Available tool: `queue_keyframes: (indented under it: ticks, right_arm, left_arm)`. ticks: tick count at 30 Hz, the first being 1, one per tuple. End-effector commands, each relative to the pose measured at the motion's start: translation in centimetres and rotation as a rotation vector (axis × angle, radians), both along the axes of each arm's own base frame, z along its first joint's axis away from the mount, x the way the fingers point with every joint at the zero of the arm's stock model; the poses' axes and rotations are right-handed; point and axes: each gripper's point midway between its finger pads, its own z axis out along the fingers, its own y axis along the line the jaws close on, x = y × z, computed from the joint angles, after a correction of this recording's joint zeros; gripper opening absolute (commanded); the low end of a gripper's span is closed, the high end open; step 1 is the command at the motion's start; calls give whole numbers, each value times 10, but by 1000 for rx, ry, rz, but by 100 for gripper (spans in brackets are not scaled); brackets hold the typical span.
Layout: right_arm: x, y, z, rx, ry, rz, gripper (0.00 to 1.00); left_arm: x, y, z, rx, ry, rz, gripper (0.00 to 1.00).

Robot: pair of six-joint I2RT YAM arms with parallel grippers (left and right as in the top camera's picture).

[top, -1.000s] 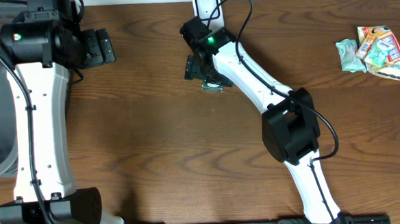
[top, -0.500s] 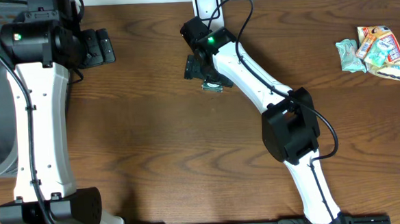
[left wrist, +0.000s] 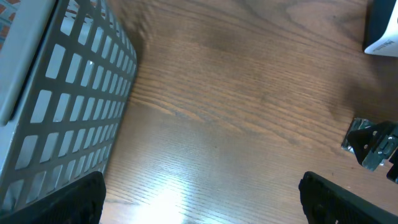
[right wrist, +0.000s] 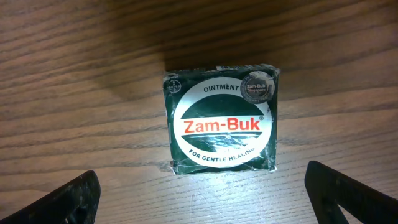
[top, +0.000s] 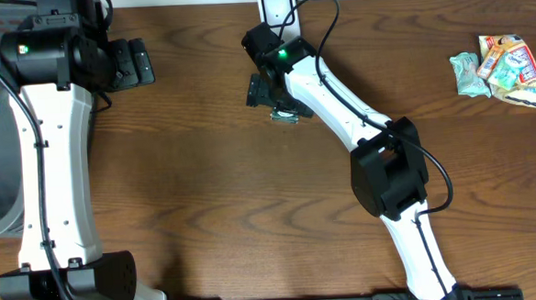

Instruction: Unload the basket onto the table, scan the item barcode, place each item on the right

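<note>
dark wooden table (top: 205, 172) under bright glare; grey perforated bin (left wrist: 56, 106) at its left edge.

Landmark for me is the ointment box (right wrist: 221, 120). It lies flat on the table (top: 205, 181), directly under my right gripper (right wrist: 214, 198), with one finger off to each side and neither touching. The scanner (top: 277, 4) stands just behind the box, at the table's far edge. Snack packets (top: 503, 69) lie well off to the box's right. My left gripper (top: 142, 63) hangs well left of the box, the basket (left wrist: 56, 106) further left still.
</note>
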Motion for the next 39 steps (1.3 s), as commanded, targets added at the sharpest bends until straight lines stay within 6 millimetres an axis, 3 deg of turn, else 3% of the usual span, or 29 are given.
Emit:
queue_keyframes:
  ticks: [1, 39]
  right_arm:
    - [0, -3, -9, -31, 3, -8, 99]
    - [9, -9, -6, -71, -44, -15, 99]
  left_arm:
    - [0, 4, -3, 10, 8, 20, 98]
    - [0, 4, -3, 10, 8, 19, 98]
